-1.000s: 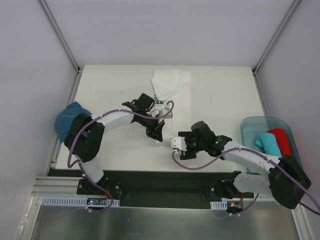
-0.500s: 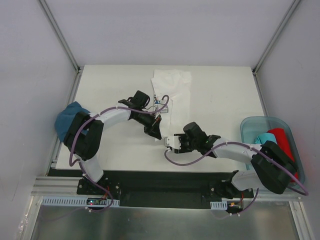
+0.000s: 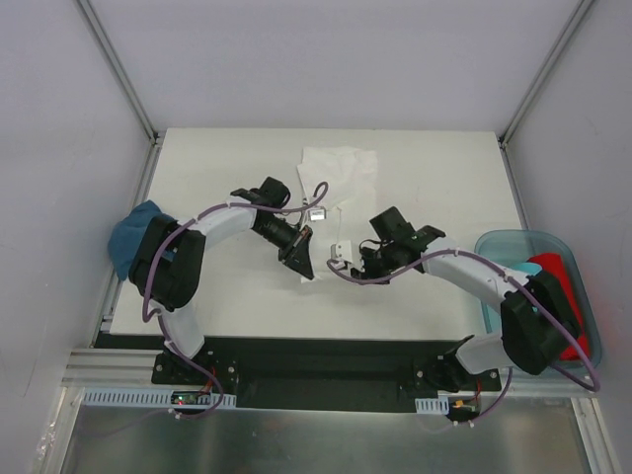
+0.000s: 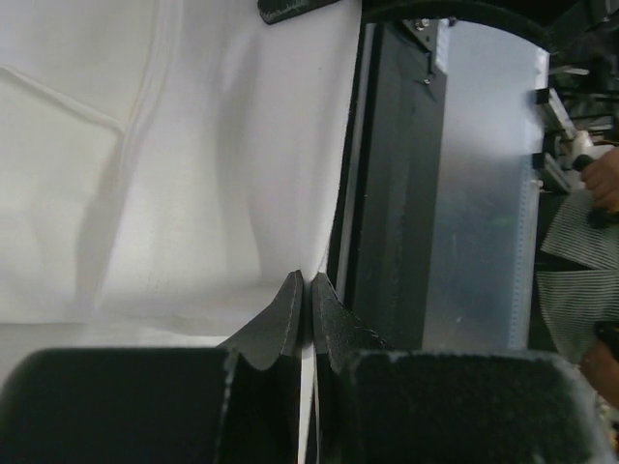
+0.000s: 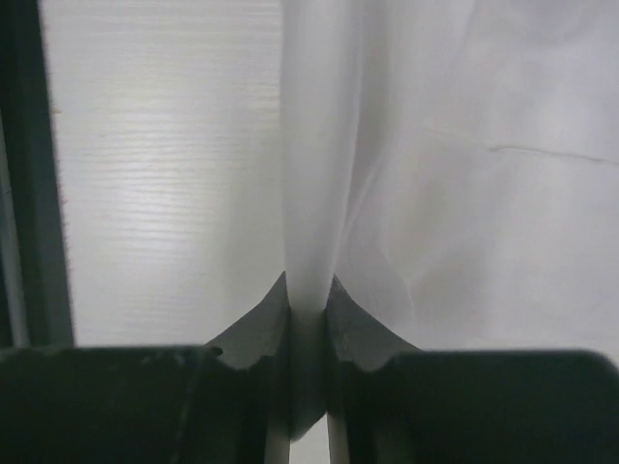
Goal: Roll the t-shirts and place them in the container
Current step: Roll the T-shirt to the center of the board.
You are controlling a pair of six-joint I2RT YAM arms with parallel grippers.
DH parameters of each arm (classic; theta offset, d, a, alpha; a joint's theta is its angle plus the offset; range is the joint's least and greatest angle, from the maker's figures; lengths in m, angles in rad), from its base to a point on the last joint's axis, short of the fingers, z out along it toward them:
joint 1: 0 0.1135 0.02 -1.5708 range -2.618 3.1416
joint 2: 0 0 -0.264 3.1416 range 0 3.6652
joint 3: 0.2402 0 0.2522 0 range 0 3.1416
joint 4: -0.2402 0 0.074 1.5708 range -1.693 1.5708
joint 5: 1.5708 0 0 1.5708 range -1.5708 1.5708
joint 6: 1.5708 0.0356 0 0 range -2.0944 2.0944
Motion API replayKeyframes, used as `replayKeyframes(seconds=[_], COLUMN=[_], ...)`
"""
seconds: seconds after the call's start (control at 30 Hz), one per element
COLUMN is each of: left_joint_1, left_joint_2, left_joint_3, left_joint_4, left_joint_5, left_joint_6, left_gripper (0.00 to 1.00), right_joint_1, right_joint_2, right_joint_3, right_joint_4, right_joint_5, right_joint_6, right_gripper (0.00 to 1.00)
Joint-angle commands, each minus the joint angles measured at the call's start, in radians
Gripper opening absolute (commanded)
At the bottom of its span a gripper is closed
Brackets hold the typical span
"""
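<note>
Right wrist view shows the right gripper closed on a fold of the white t-shirt. The cloth goes up from between the two fingers as a narrow vertical band, and the jaws stand only as far apart as the cloth is thick. To the left of this band the pale worktop is seen, and to the right more of the white cloth spreads out with soft creases.

In the left wrist view the left gripper is closed, its fingertips pressed together. A thin white edge shows between them, so it seems to pinch the same white t-shirt, which fills the upper left of that view.

From the top camera both arms reach to the middle of the worktop. The left gripper and the right gripper are near each other, at the near end of the white t-shirt. This t-shirt lies in the far half of the worktop, around the middle, and its far end is close to the far edge.

A blue t-shirt sits bunched at the left edge of the worktop, partly behind the left arm. Beyond the right edge stands a clear bluish bin, and in it lie a teal t-shirt and a red t-shirt, side by side.
</note>
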Motion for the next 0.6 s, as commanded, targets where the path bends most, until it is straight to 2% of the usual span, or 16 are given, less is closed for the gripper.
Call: replayKeyframes(seconds=[0.0, 0.13, 0.33, 0.57], left_joint_1=[0.045, 0.079, 0.116, 0.136], left_joint_2=[0.087, 0.194, 0.343, 0.475], left_joint_3=[0.127, 0.270, 0.420, 0.497], left_joint_4=[-0.192, -0.350, -0.447, -0.571], left_joint_5=[0.101, 0.138, 0.158, 0.148], left_joint_6=[0.019, 0.053, 0.089, 0.160], left_gripper=[0.00, 0.00, 0.00, 0.00], right_joint_1=[-0.055, -0.121, -0.190, -0.235], right_joint_2=[0.071, 0.172, 0.324, 0.520], right_joint_3=[0.125, 0.238, 0.368, 0.524], right_joint_4=[-0.368, -0.492, -0.598, -0.773], right_joint_5=[-0.185, -0.247, -0.284, -0.311], right_joint_6=[-0.091, -0.099, -0.153, -0.235], right_gripper=[0.14, 0.14, 0.14, 0.13])
